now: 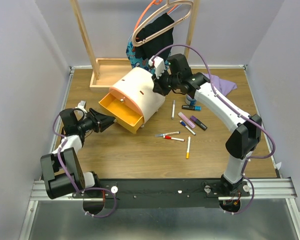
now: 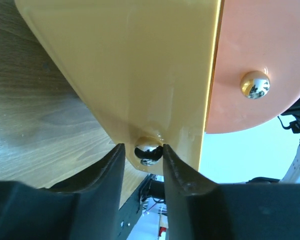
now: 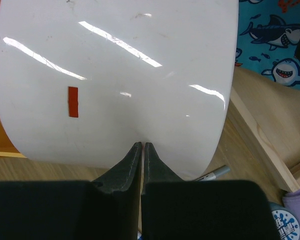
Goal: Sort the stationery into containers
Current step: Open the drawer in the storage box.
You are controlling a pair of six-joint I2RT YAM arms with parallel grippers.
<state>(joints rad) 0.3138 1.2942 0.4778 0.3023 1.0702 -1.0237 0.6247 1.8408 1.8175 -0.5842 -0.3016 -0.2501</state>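
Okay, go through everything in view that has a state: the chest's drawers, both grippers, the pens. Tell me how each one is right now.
Yellow drawer: pulled out, looks empty.
Orange drawer: closed.
Left gripper: fingers either side of the yellow drawer's knob; grip unclear.
Right gripper: shut, tips against the chest.
Pens: loose on the table, unsorted.

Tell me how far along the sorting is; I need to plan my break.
Done: the yellow drawer is pulled open. In hand: the left tool straddles its knob while the right tool, shut, braces the chest. Left: the pens on the table; none shows in the drawer.
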